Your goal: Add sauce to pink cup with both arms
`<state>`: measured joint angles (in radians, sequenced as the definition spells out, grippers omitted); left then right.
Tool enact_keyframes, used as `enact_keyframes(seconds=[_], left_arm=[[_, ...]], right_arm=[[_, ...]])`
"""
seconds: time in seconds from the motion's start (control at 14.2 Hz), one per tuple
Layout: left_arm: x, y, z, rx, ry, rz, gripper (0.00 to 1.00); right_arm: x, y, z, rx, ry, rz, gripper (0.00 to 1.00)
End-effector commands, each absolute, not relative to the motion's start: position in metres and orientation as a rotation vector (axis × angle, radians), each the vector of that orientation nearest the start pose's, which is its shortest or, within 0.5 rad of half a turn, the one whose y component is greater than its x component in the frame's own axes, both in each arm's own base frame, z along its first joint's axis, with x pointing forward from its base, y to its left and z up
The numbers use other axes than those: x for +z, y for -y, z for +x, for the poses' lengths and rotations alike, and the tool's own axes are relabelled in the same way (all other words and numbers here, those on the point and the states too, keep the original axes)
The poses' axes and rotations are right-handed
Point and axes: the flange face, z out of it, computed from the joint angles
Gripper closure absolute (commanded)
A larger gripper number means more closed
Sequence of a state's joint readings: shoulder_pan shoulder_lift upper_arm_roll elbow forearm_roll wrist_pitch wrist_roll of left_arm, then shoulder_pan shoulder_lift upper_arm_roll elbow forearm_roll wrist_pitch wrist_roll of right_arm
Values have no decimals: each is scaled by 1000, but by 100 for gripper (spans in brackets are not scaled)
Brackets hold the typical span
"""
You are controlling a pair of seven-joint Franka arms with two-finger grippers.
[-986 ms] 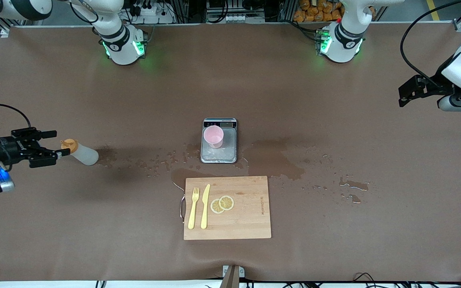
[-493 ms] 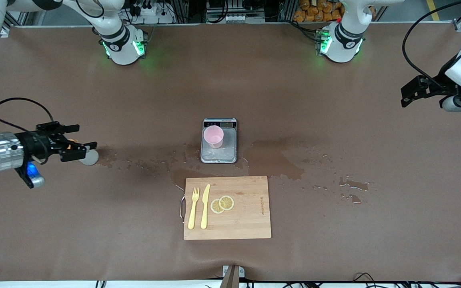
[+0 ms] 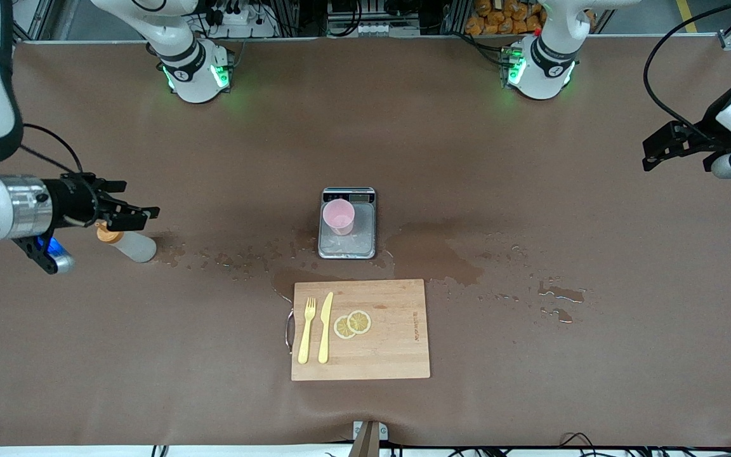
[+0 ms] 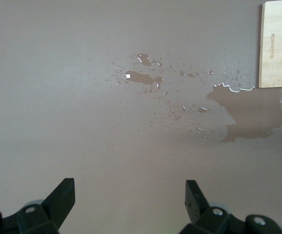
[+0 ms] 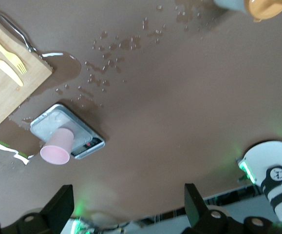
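Scale (image 3: pixel 347 223): placed at the middle of the table (image 3: pixel 530 381).
Pink cup (image 3: pixel 339 217): stood upright on the scale, on the part farther from the front camera.
Cutting board (image 3: pixel 378 343): laid nearer to the front camera than the scale, just beside it.
Fork (image 3: pixel 306 330): laid on the cutting board, at the right arm's end.
Knife (image 3: pixel 325 327): laid on the board just beside the fork.
Lemon slices (image 3: pixel 352 324): two, overlapped, set on the board beside the knife.
Sauce bottle (image 3: pixel 128 244): stood upright toward the right arm's end, well apart from the scale.
Spilled liquid (image 3: pixel 432 259): spread between bottle and scale, and onward toward the left arm's end.
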<state>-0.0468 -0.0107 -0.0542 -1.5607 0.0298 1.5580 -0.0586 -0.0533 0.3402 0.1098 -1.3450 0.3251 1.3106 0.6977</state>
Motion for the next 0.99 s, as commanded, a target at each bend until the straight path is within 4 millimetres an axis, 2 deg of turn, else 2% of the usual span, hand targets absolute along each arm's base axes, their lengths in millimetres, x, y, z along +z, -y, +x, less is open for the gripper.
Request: enact_keyframes(seconds=[0.0, 0.14, 0.35, 0.49, 0.56, 0.92], left_arm=[[636, 50, 548, -31, -80, -3098, 0], [636, 51, 548, -31, -80, -3100, 0], [636, 51, 548, -31, -78, -3100, 0], [636, 51, 548, -31, -78, -3100, 0], [636, 51, 548, -31, -78, -3100, 0], [636, 51, 548, -30, -75, -3106, 0]], right_arm=[[534, -68, 570, 557, -860, -2792, 0], [553, -63, 559, 479, -810, -2844, 0], [601, -49, 544, 229, -728, -2972, 0], [622, -35, 536, 129, -642, -2985, 0], [630, -26, 536, 85, -645, -2979, 0], [627, -25, 553, -60, -641, -3016, 0]])
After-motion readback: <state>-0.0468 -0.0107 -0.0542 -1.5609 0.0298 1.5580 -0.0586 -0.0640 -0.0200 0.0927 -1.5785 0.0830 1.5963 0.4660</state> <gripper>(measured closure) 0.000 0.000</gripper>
